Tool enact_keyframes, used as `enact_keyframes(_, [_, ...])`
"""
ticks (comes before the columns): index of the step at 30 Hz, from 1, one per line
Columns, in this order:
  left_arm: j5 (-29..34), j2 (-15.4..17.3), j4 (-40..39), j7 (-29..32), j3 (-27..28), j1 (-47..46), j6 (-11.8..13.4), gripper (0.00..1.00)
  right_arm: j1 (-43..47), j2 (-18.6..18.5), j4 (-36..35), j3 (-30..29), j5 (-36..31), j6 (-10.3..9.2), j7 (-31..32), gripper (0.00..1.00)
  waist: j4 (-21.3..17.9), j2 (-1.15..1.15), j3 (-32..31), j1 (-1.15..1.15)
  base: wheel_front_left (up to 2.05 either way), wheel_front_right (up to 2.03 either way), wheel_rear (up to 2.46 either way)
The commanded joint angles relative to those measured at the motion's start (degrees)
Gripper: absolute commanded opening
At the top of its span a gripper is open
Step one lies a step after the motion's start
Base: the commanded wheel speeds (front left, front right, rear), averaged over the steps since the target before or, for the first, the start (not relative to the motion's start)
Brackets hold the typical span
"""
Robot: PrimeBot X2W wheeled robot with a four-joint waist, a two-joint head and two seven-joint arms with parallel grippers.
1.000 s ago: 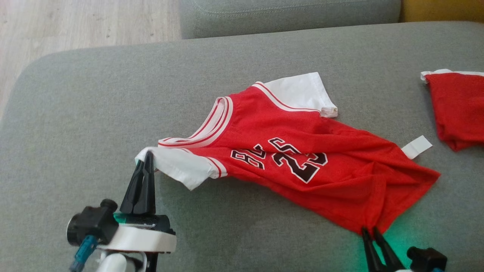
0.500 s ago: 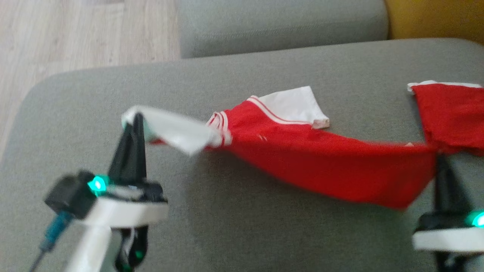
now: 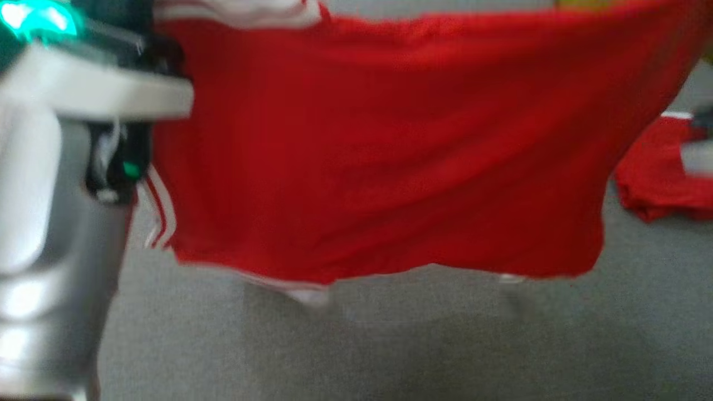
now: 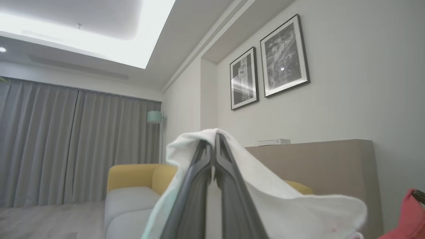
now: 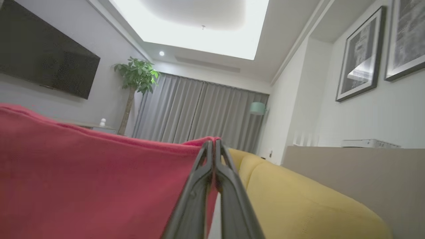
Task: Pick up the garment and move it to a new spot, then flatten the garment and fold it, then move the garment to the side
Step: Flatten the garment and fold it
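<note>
1. Red mesh jersey with white sleeves and striped trim (image 3: pixel 379 156): hangs spread in the air above the seat, stretched between both grippers, lower hem clear of the cushion; blurred.
2. Left gripper (image 4: pixel 213 139): fingers pressed together on the white sleeve edge.
3. Right gripper (image 5: pixel 212 144): fingers clamped on a red corner of the jersey.
4. Grey woven sofa cushion (image 3: pixel 390 345): beneath the jersey; second red cloth item (image 3: pixel 652 184) lies on it at right.
5. Room: yellow upholstered sofa (image 5: pixel 298 199), grey pleated curtains (image 4: pixel 66 142), two black-framed pictures (image 4: pixel 269 63), potted green plant (image 5: pixel 134 79), dark wall-mounted screen (image 5: pixel 43 63).
</note>
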Motion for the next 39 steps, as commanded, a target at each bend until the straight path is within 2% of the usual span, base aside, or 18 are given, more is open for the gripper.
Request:
enact_keyframes(1, [-0.40, 2.47, 1.53, 0.91, 2.32, -5.65, -0.37, 0.00, -5.45, -1.87, 1.69, 3.15, 1.23, 0.37, 1.06, 0.00, 1.14, 0.00, 3.44, 0.00, 0.00, 0.00, 0.00])
enact_keyframes(6, [1.04, 1.55, 14.54, -0.85, -0.71, -19.37, -1.37, 0.00, -23.27, -2.69, 17.41, 11.52, 3.39, 0.37, 0.81, 0.00, 3.88, 0.00, 10.98, 0.00, 0.00, 0.00, 0.00])
enact_keyframes(11, [2.07, -0.01, 26.60, -7.76, -2.94, -32.87, -1.77, 0.00, -37.47, -1.54, 29.63, 13.17, 1.87, 0.37, -2.66, 0.00, 6.19, 0.00, 17.15, 0.00, 0.00, 0.00, 0.00])
enact_keyframes(15, [1.07, 0.06, 31.01, -12.06, -5.74, -39.98, -1.84, 0.00, -44.70, -0.75, 33.60, 11.67, -0.44, 0.37, -3.92, 0.00, 7.42, 0.00, 19.60, 0.00, 0.00, 0.00, 0.00])
enact_keyframes(18, [-1.05, 1.15, 31.16, -13.39, -7.90, -40.81, -1.85, 0.00, -46.00, -0.84, 32.32, 10.64, -1.92, 0.37, -3.99, 0.00, 8.31, 0.00, 20.59, 0.00, 0.00, 0.00, 0.00])
enact_keyframes(23, [-6.84, 3.71, 26.98, -13.92, -10.34, -32.74, -1.86, 0.00, -41.27, -1.80, 30.61, 12.33, -1.46, 0.37, -4.01, 0.00, 9.67, 0.00, 21.44, 0.00, 0.00, 0.00, 0.00])
enact_keyframes(30, [-10.22, 7.63, 17.70, -14.05, -14.25, -9.64, -1.62, 0.00, -27.25, -4.41, 27.11, 12.88, 1.56, 0.37, -4.02, 0.00, 10.59, 0.00, 19.87, 0.00, 0.00, 0.00, 0.00])
enact_keyframes(33, [-9.82, 8.93, 14.43, -14.07, -15.50, 1.32, -0.24, 0.00, -18.12, -5.27, 24.92, 11.80, 2.34, 0.37, -4.02, 0.00, 10.66, 0.00, 17.67, 0.00, 0.00, 0.00, 0.00])
enact_keyframes(34, [-9.82, 8.93, 14.43, -14.07, -15.50, 1.32, -0.24, 0.00, -18.12, -5.27, 24.92, 11.80, 2.34, 0.37, -4.02, 0.00, 10.66, 0.00, 17.67, 0.00, 0.00, 0.00, 0.00])
enact_keyframes(37, [-9.68, 10.03, 10.85, -14.08, -16.03, 12.33, 1.74, 0.00, -7.65, -5.23, 21.87, 10.16, 2.85, 0.37, -4.02, 0.00, 10.14, 0.00, 14.95, 0.00, 0.00, 0.00, 0.00])
enact_keyframes(38, [-9.62, 11.12, 8.00, -14.09, -16.41, 19.26, 3.18, 0.00, -0.69, -5.03, 19.50, 8.84, 2.77, 0.37, -4.02, 0.00, 9.71, 0.00, 13.31, 0.00, 0.00, 0.00, 0.00])
enact_keyframes(39, [-9.57, 11.65, 6.52, -14.09, -16.33, 22.45, 4.18, 0.00, 2.74, -4.71, 18.36, 7.85, 2.69, 0.37, -4.02, 0.00, 9.59, 0.00, 12.33, 0.00, 0.00, 0.00, 0.00])
